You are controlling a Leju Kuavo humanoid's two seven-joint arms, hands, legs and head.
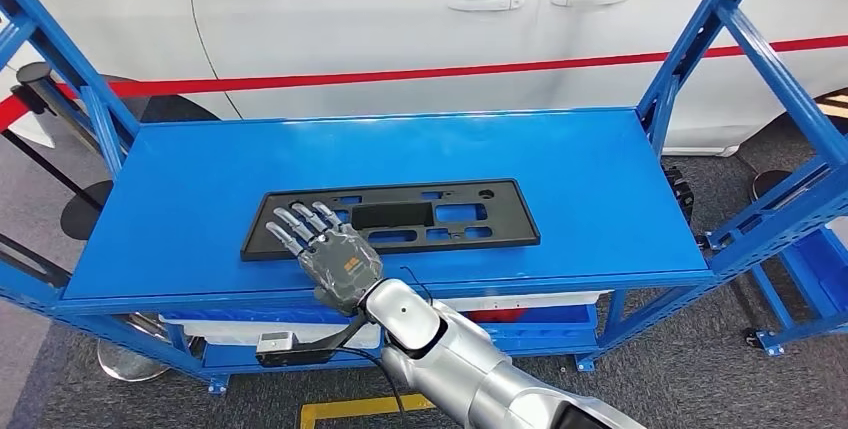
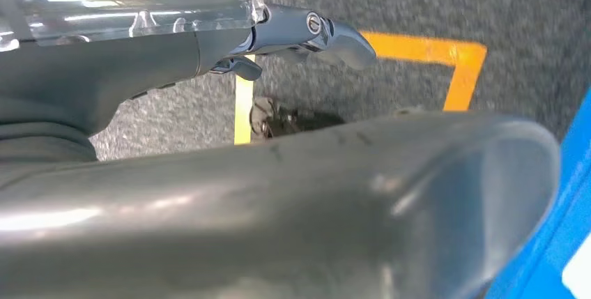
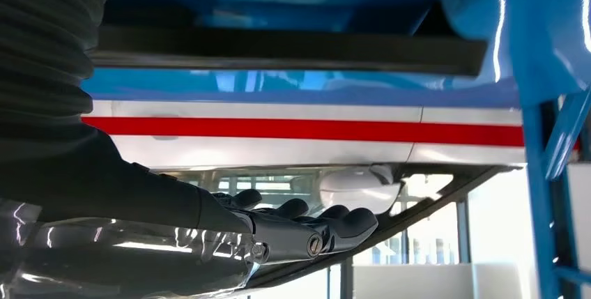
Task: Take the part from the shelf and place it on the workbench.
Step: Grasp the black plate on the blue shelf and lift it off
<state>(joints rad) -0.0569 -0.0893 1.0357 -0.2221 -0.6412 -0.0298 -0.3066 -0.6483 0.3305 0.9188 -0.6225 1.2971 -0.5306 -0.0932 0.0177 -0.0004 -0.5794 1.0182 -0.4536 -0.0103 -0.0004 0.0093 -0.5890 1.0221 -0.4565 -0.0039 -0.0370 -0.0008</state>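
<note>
On the blue shelf point(image 1: 200, 199) lies our part point(image 1: 400, 217), a flat black panel with cut-outs, near the front edge and a little left of centre. Our right hand point(image 1: 325, 249) reaches over that edge with its fingers point(image 1: 292, 225) extended and slightly spread above the panel's left end. From the head view we cannot tell whether they touch it; the right wrist view shows them straight, with the panel's thin edge point(image 3: 279, 51) apart from them, so we judge that nothing is gripped yet. Our left hand point(image 2: 306, 34) hangs over the grey floor by a yellow line point(image 2: 418, 51); whether it is spread or curled we cannot tell.

What could go wrong: the panel is thin and flat on a smooth deck, so fingers coming down from above may find no lip and merely push it back, away from us. If we do catch it at this end alone, the long free end may droop, swing, or scrape the blue upright point(image 1: 690, 49) as it comes out. A loose pinch on so slim an edge could let it slip.

The panel's long axis runs left to right, nearly parallel to the shelf front, its broad face up. The left end sits slightly nearer to us, giving a mild skew.
</note>
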